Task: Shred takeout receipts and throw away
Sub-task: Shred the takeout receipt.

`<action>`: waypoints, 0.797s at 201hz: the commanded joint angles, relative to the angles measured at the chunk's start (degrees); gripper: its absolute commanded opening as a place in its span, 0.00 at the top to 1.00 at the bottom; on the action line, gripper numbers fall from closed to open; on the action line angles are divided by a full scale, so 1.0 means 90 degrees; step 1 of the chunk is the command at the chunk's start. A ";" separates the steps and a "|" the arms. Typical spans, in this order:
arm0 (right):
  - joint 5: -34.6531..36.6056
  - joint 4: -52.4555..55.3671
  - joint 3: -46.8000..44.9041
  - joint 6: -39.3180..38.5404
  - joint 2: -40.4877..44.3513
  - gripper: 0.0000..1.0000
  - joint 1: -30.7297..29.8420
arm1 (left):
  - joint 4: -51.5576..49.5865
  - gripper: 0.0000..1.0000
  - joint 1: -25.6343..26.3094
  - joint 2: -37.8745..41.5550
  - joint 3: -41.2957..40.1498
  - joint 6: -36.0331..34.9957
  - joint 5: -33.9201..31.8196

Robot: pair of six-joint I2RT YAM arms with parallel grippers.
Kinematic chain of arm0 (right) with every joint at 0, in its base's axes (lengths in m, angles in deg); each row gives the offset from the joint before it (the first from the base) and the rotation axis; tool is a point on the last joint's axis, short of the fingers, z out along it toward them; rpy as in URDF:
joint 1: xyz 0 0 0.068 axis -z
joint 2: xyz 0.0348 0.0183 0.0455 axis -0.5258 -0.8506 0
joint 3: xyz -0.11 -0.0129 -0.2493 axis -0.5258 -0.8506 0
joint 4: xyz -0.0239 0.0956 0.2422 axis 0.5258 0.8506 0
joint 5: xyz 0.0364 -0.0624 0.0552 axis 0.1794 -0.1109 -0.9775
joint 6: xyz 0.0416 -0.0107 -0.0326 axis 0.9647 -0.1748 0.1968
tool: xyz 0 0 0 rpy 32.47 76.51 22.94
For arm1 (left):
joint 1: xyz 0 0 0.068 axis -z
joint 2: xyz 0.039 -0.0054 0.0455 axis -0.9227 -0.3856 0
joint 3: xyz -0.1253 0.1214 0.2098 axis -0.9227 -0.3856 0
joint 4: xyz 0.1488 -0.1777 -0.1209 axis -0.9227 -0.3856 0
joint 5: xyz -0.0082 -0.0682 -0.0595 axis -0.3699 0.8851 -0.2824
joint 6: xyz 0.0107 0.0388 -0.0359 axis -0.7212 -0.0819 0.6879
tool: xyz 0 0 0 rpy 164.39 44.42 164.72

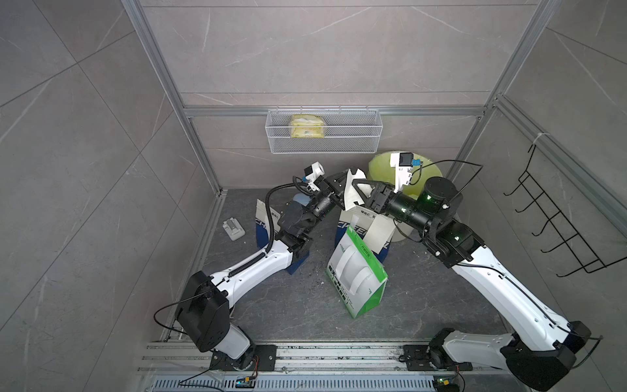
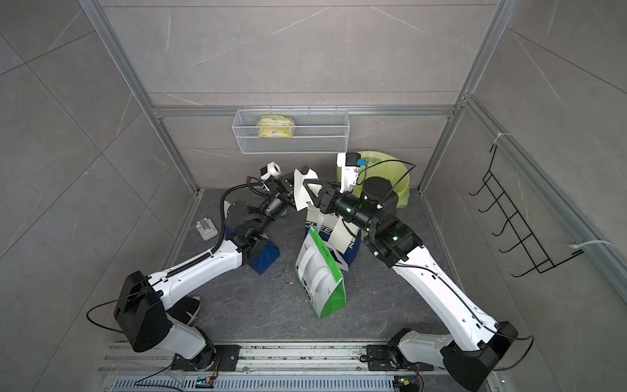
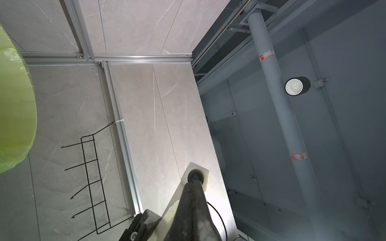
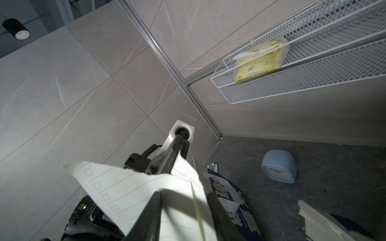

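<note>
A white takeout receipt (image 1: 351, 198) with printed checkbox lines hangs in the air between both grippers, in front of the green-lined bin (image 1: 400, 169). Its upper edge is torn (image 4: 135, 187). My left gripper (image 1: 341, 185) is shut, and the right wrist view shows its fingers (image 4: 177, 150) pinching the receipt's top edge. In the left wrist view the left gripper (image 3: 193, 183) shows shut jaws. My right gripper (image 4: 183, 194) stands open, with the paper passing between its fingers. Another white slip (image 1: 378, 232) leans on a blue-and-white bag (image 1: 346, 225).
A green-and-white bag (image 1: 356, 271) stands mid-floor. A second blue-and-white bag (image 1: 264, 220) sits under the left arm. A blue clock (image 4: 278, 165) and a grey block (image 1: 234, 228) lie on the floor. On the walls hang a wire basket (image 1: 324, 130) and a black rack (image 1: 559, 220).
</note>
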 commanded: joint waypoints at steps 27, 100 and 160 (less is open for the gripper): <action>0.0153 0.0361 -0.0063 0.0009 0.0098 0.95 -0.0005 | 0.0266 1.00 0.0132 0.0467 0.0013 -0.0599 0.0223; 0.0122 0.0778 0.0025 -0.1187 0.0452 1.00 -0.0002 | -0.0987 0.38 -0.0745 0.1144 -0.0018 -0.2152 0.1534; -0.0023 0.2201 0.0284 -0.5257 0.0786 1.00 -0.0002 | -0.8442 0.24 -0.1160 0.2223 0.1986 -1.0501 0.2796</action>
